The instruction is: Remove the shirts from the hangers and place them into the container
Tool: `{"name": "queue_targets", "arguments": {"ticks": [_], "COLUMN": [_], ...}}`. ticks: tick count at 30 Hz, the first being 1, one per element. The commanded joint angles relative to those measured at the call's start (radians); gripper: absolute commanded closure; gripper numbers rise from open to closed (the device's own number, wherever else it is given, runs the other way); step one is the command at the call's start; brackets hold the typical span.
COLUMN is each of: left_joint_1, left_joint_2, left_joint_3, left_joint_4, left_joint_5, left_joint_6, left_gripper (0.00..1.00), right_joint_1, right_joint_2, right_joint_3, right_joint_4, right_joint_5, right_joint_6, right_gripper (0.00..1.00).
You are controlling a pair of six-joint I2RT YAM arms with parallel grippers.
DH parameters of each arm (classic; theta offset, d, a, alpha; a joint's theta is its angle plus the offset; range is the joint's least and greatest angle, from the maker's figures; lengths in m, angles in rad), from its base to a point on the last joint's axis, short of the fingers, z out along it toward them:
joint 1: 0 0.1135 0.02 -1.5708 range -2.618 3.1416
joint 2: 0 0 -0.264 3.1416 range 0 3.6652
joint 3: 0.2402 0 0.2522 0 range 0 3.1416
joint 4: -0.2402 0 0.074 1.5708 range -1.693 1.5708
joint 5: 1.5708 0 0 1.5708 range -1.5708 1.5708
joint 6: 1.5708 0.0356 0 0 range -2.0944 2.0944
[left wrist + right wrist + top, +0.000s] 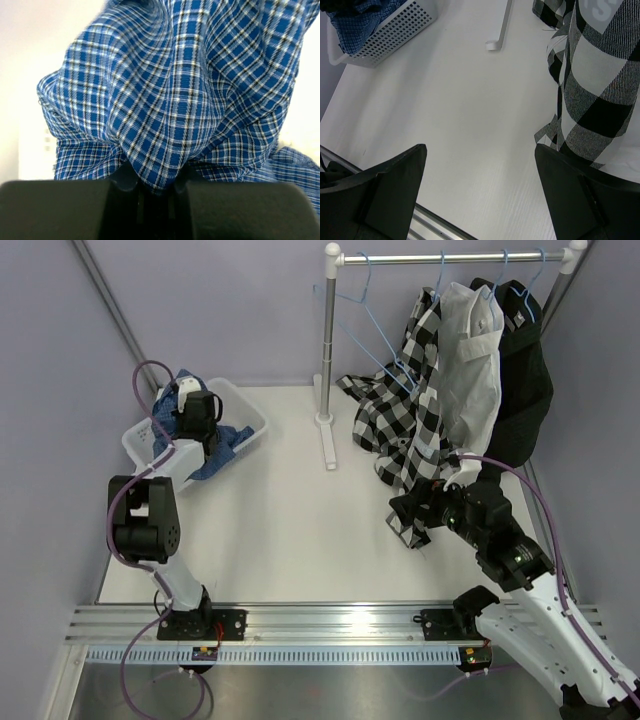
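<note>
Where the left pincer (156, 186) nips it, the blue shirt (175, 90) bunches ahead.

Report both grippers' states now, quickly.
Left gripper: shut on the blue check shirt, over the container.
Right gripper: open, holding nothing, beside the black-and-white check shirt.

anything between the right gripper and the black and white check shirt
Nothing visible does. The right gripper has its jaws open, and the black-and-white check shirt hangs right beside one of them; only bare table shows between.
</note>
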Motion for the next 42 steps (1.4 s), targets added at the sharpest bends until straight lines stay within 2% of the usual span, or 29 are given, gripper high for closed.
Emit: {"name": "queue_targets", "arguments": {"ticks": [1,4,7,10,13,16,17,20,21,26,27,32,35,36,38,42], "left_joint_1": [0.016,0.017,0.023,0.032,0.036,0.036,0.036,0.036,0.036,0.034,0.036,0.036,0.036,0.034,0.034,0.022], "left_joint_2": [0.056,0.094,0.152,0.195,0.193,0.128,0.105,0.016,-0.022,-0.151,-0.172,-0.370,-0.511,-0.548,-0.649,-0.802], "left_joint_3": [0.118,0.129,0.178,0.231,0.267,0.262,0.258,0.261,0.268,0.333,0.345,0.356,0.307,0.257,0.196,0.026], "left_joint_4": [-0.117,-0.159,-0.237,-0.315,-0.380,-0.395,-0.395,-0.418,-0.429,-0.510,-0.526,-0.592,-0.590,-0.590,-0.589,-0.586], "left_joint_5": [0.063,0.101,0.148,0.204,0.250,0.311,0.327,0.354,0.359,0.382,0.391,0.466,0.549,0.570,0.662,0.689], "left_joint_6": [-0.107,-0.126,-0.137,-0.147,-0.180,-0.215,-0.226,-0.232,-0.232,-0.213,-0.212,-0.177,-0.123,-0.120,-0.095,-0.062], "left_gripper": [1.00,0.98,0.84,0.77,0.74,0.64,0.52,0.31,0.21,0.04,0.01,0.01,0.01,0.01,0.01,0.01], "right_joint_1": [-0.003,-0.003,-0.003,-0.003,-0.003,-0.003,-0.003,-0.003,-0.003,-0.003,-0.003,-0.003,-0.004,-0.003,-0.003,-0.004], "right_joint_2": [-0.009,-0.001,0.005,0.003,-0.003,-0.003,-0.001,0.002,0.000,-0.006,-0.004,0.046,0.153,0.184,0.265,0.413], "right_joint_3": [-0.004,0.001,-0.004,-0.006,-0.001,0.007,0.011,0.027,0.034,0.065,0.082,0.195,0.359,0.454,0.540,0.781], "right_joint_4": [0.033,0.036,0.040,0.045,0.051,0.056,0.056,0.051,0.051,0.037,0.028,-0.015,-0.099,-0.136,-0.156,-0.184], "right_joint_5": [-0.012,-0.011,-0.012,-0.017,-0.022,-0.017,-0.015,-0.014,-0.014,0.014,0.020,0.089,0.109,0.119,0.172,0.317], "right_joint_6": [0.001,-0.002,0.000,0.001,0.004,0.004,0.004,0.000,0.000,-0.016,-0.025,-0.042,-0.037,-0.037,-0.053,-0.114], "right_gripper": [0.01,0.01,0.01,0.00,0.01,0.01,0.01,0.01,0.00,0.01,0.00,0.01,0.02,0.02,0.02,0.01]}}
